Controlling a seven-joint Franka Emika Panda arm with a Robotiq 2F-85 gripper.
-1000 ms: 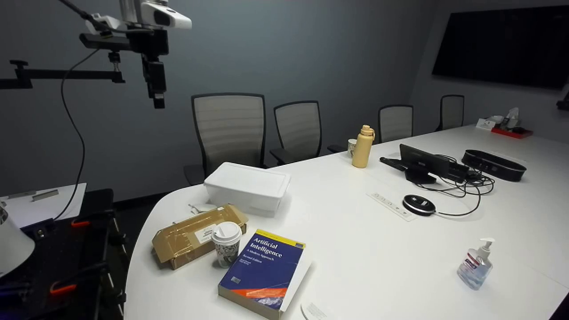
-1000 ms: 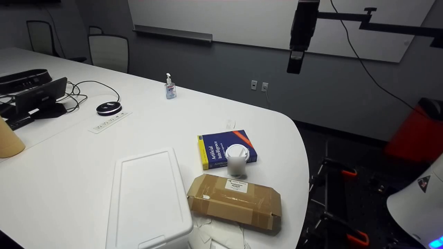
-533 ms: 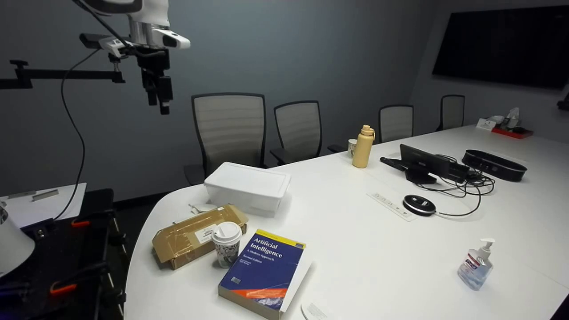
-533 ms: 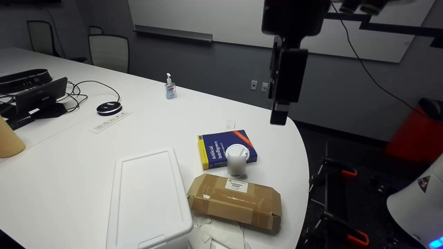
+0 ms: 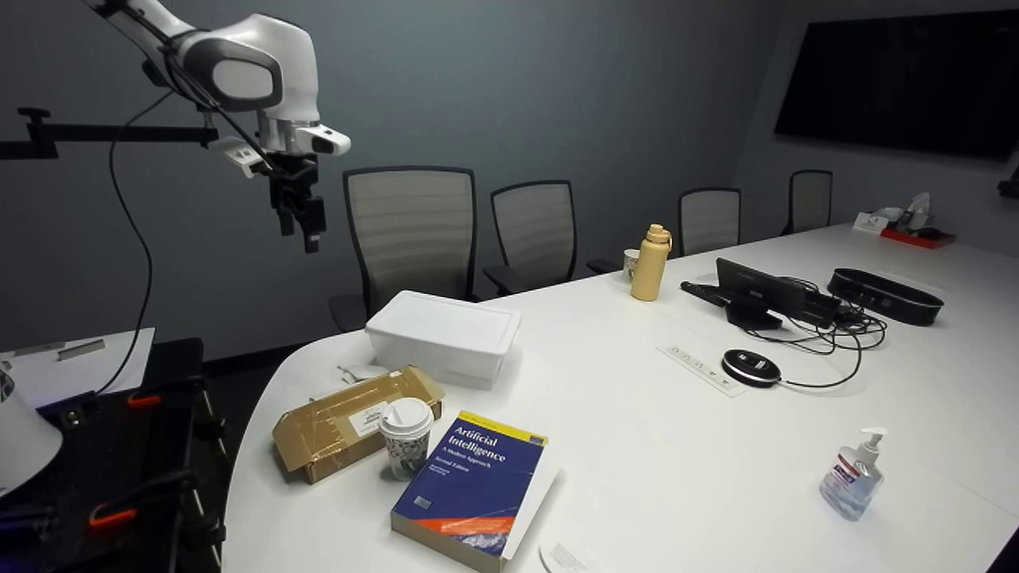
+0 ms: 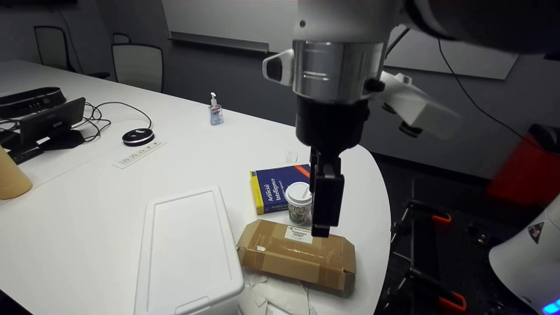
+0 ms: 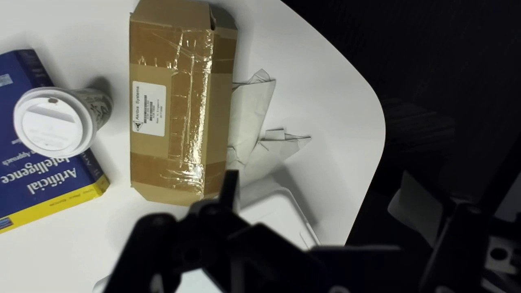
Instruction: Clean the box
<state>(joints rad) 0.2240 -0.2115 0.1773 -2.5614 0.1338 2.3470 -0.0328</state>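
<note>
Lowering the black two-fingered gripper [image 5: 299, 240], spread and empty, neared the oblong brown cardboard box [image 7: 183, 106] (wrist view, ten o'clock) and rectangular white plastic box [image 7: 274, 215] (six o'clock), presumably for cleaning either.

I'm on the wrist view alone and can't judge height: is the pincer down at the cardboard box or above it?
Observer: Above it; in an exterior view the pincer hangs in the air, clear of the cardboard box.
Operator: Anything to clean with outside my picture?
Observer: Perhaps the hand sanitizer bottle: it stands upright, shown in both exterior views.
Operator: I see only bits of the white bin. Is its lid on?
Observer: Yes, it covers the top in an exterior view.
</note>
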